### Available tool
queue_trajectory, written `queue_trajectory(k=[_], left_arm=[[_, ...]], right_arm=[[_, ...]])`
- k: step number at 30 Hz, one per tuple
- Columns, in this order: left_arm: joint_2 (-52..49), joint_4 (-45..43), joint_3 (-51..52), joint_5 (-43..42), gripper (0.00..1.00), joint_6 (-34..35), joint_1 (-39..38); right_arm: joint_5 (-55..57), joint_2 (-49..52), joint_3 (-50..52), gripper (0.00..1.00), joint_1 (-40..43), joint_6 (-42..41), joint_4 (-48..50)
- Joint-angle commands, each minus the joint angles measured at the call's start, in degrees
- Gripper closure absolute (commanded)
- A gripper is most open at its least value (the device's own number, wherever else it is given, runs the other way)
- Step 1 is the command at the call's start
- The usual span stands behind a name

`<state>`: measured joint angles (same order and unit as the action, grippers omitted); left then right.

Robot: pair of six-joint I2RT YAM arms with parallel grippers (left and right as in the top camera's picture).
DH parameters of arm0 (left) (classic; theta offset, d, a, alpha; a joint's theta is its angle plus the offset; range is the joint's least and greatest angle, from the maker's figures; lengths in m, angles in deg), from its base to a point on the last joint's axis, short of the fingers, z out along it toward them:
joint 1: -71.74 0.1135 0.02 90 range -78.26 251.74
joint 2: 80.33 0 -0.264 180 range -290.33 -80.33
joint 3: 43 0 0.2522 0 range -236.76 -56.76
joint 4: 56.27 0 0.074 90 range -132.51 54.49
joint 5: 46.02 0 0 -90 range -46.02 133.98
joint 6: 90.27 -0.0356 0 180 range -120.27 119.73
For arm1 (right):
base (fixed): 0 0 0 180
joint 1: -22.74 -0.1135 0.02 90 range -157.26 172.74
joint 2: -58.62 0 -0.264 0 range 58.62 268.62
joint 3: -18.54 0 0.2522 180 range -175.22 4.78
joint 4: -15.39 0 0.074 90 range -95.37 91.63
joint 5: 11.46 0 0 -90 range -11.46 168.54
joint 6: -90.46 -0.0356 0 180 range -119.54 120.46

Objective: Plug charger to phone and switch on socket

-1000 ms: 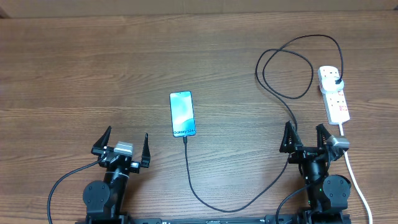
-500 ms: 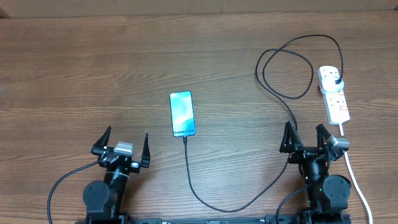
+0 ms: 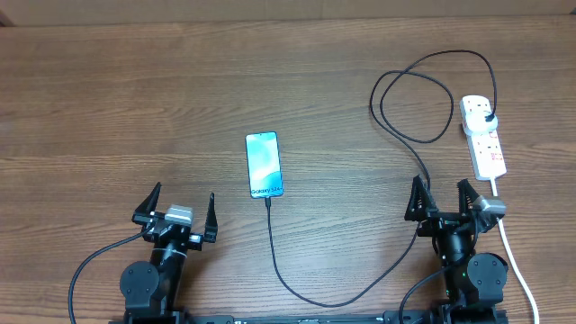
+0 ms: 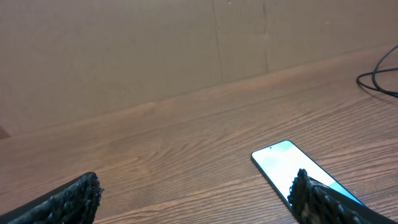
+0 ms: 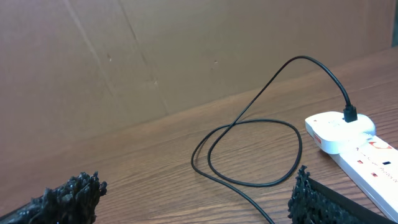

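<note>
The phone (image 3: pixel 265 166) lies flat mid-table, light blue screen up; it also shows in the left wrist view (image 4: pixel 292 169). The black charger cable (image 3: pixel 297 292) runs from the phone's near end, curves right, loops, and its black plug (image 3: pixel 489 117) sits in the charger adapter on the white socket strip (image 3: pixel 485 139) at the right. The loop (image 5: pixel 249 155) and the plug (image 5: pixel 350 114) in the adapter (image 5: pixel 354 143) show in the right wrist view. My left gripper (image 3: pixel 176 205) is open and empty, near-left of the phone. My right gripper (image 3: pixel 445 198) is open and empty, near the strip.
The strip's thick white cord (image 3: pixel 513 252) runs toward the near edge past my right arm. A brown cardboard wall (image 4: pixel 186 43) stands behind the wooden table (image 3: pixel 135 108).
</note>
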<state>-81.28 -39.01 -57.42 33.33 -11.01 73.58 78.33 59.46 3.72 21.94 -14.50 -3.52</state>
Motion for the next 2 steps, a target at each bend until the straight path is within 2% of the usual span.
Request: queue_trajectory(k=[1,2], left_arm=[[0.7,0.0,0.4,0.7,0.00,-0.9,-0.5],[0.7,0.0,0.4,0.7,0.00,-0.9,-0.5]], right_arm=[[-0.3,-0.7,0.6,0.00,0.1,-0.2,0.3],[-0.3,-0.7,0.6,0.00,0.1,-0.2,0.3]])
